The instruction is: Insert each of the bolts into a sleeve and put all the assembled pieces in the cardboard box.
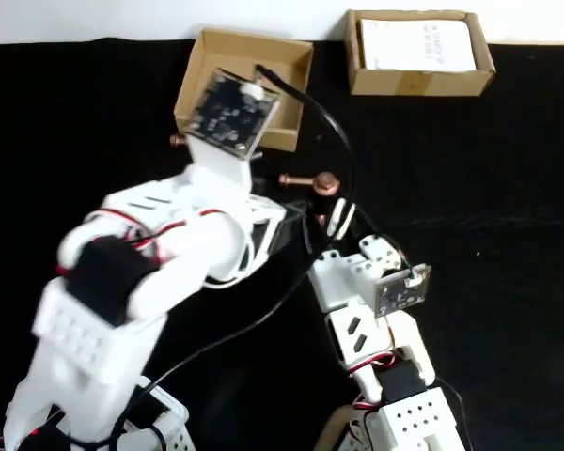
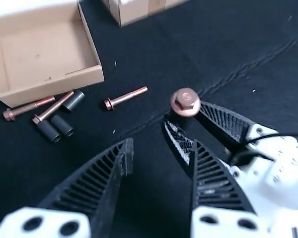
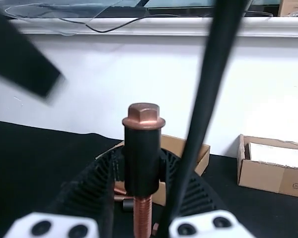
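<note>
You have the right gripper clamped on a sleeve with its bolt seated, upright just ahead of the open left gripper, so next carry it into the box, clearing the loose bolts beside it.

Robotics lab: black-clothed table, white wall.

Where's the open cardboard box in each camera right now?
High view: cardboard box at the back, partly behind a wrist camera.
Left wrist view: next to the loose bolts.
Right wrist view: behind the held bolt.
Shared landmark: the box holding white paper.
</note>
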Robot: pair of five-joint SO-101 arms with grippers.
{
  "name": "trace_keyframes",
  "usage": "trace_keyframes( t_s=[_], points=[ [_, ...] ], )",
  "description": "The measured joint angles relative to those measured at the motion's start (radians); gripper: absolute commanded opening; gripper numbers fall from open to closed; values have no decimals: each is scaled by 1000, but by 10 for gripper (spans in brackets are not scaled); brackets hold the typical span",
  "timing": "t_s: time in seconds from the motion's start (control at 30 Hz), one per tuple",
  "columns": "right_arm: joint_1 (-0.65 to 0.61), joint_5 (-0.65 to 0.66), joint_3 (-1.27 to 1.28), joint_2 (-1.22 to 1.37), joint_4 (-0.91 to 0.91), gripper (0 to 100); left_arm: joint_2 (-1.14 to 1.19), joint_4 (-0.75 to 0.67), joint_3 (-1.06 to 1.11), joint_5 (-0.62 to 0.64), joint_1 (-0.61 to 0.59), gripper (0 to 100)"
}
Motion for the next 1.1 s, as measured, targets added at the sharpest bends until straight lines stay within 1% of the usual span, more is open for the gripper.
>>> trace_keyframes(
  t_s=[0.07,0.13,0.23,0.3,0.37,0.43,0.57,0.67,0.93,1.03,1.1],
  points=[
    [3,0,-34,23,0,6,0,51,-80,0,-37,136],
    [15,0,-100,75,0,6,-2,106,-146,-15,-107,98],
    [23,-5,-241,201,0,6,-3,175,-181,-89,-247,18],
    [23,-43,-348,315,0,6,-3,212,-184,-155,-342,10],
    [23,-103,-456,436,0,6,-5,229,-175,-232,-410,9],
    [23,-141,-566,571,0,6,-18,236,-135,-293,-440,9],
    [23,-166,-798,881,0,6,-104,232,29,-356,-460,9],
    [23,-166,-968,1115,0,6,-193,157,232,-377,-462,9],
    [23,-166,-1399,1676,17,6,-528,-170,842,-381,-462,9],
    [23,-166,-1537,1844,40,6,-603,-229,994,-381,-462,9],
    [23,-166,-1636,1950,44,8,-623,-258,1051,-381,-483,9]
  ],
)
